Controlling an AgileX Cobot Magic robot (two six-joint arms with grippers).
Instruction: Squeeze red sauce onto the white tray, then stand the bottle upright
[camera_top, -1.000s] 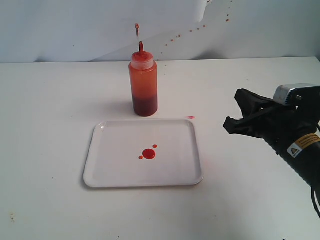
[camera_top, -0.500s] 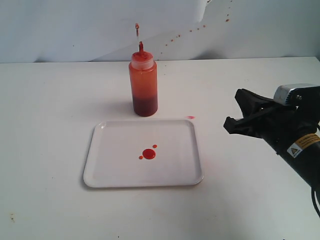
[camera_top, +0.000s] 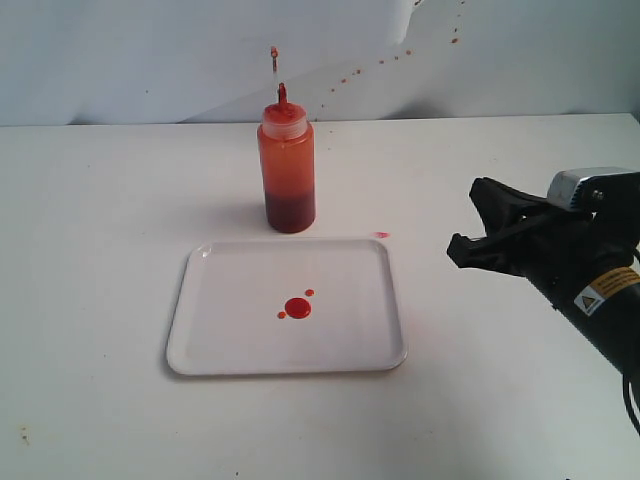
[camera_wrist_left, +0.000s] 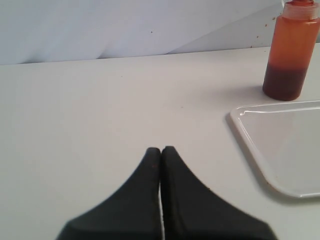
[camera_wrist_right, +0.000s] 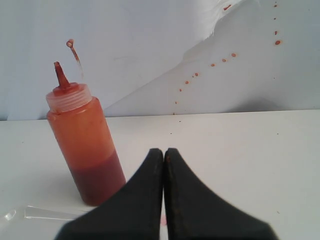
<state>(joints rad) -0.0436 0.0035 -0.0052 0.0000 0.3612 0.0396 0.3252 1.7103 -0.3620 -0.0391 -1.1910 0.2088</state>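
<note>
The bottle (camera_top: 286, 165) stands upright on the table (camera_top: 100, 250), just behind the far edge of the tray (camera_top: 230, 345) and apart from it. Its red nozzle (camera_top: 281, 94) points straight up, and the thin tethered cap (camera_top: 273, 53) sticks up above the nozzle. Through the translucent wall the bottle is orange-red, with a darker band of liquid in its lowest part. The tray lies flat in front of it, its long side running across the exterior view. The sauce (camera_top: 297, 308) sits as a small round glossy blob near the middle of the tray, with one tiny drop just beside it toward the bottle and another just beside it on the near left. A small pink smear (camera_top: 382, 234) marks the table just past the tray's far right corner. The grey backdrop (camera_top: 150, 60) behind the table carries a scatter of reddish specks up toward its right. The right gripper (camera_wrist_right: 163, 150) hangs above the table to the right of the tray, well apart from bottle and tray; its wrist view shows the two black fingers pressed together with nothing between them, aimed toward the bottle. The left gripper (camera_wrist_left: 160, 148) shows only in its wrist view, where its fingers likewise meet tip to tip and hold nothing, over bare table with the bottle and the left end of the tray off to one side.
</note>
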